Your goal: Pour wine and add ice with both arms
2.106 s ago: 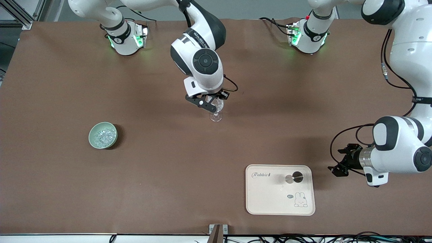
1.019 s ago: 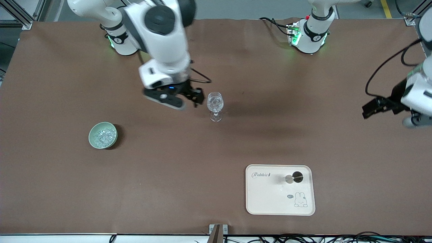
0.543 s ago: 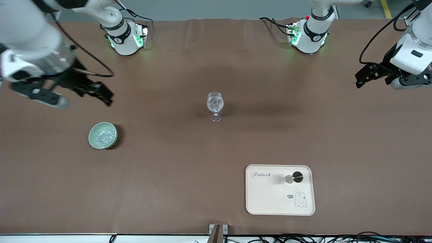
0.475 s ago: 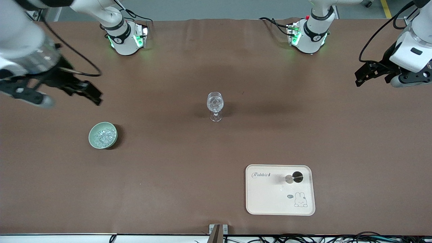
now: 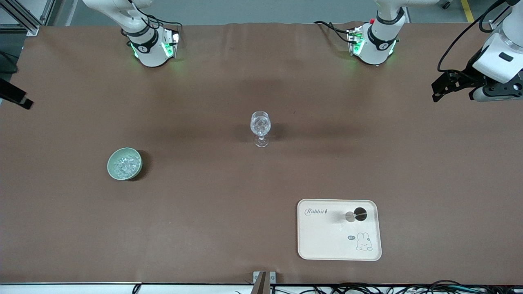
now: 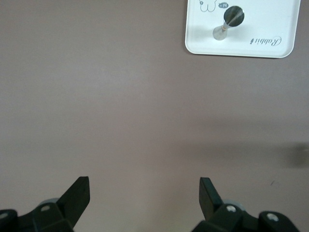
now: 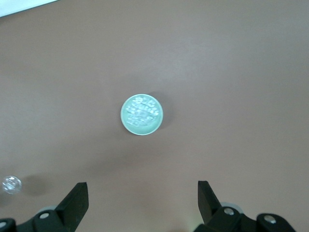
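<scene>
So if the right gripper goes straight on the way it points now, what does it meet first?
Probably bare table: the right gripper points down, jaws open, and the bowl of ice sits ahead of that line.

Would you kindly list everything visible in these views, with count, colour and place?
wine glass: one, clear, upright mid-table.
bowl: one, pale green, toward the right arm's end, nearer the camera than the glass.
ice: several clear chunks, in the bowl.
tray: one, cream, rabbit print, nearest the camera.
stopper: one, dark-topped, on the tray.
table: one, brown.
left pincer: black, open, empty, over the left arm's end of the table.
right pincer: black, open, empty, high over the bowl.
</scene>
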### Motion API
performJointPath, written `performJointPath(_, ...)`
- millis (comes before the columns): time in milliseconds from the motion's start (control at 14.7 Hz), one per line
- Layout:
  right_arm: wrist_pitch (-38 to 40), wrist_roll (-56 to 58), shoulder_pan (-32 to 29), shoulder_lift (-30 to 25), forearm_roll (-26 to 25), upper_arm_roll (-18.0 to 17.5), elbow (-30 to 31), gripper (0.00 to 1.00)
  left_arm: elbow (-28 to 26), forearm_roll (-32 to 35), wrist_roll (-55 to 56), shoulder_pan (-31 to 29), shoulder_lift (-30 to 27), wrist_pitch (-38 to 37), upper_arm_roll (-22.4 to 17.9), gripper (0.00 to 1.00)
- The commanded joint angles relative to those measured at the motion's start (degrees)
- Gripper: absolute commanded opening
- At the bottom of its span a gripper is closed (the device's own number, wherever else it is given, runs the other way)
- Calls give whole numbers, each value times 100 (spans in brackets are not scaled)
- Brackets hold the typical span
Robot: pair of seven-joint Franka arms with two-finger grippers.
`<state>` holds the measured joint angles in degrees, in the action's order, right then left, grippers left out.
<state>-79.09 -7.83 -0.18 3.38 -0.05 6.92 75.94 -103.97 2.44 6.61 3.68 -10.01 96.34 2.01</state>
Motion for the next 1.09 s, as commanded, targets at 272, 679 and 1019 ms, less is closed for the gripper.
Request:
performJointPath(272,-256,211,-219,-162,234,-164,404,100,824,11,-72,1,464,-422,-25,100)
performJointPath(679,-108,607,-350,-162,172,-173,395,100,1072,11,-177,63,597,-784,1,100)
performJointPath(1019,-89,607,-298,-162,172,-155,404,100,1072,11,-282,28,597,-784,1,100)
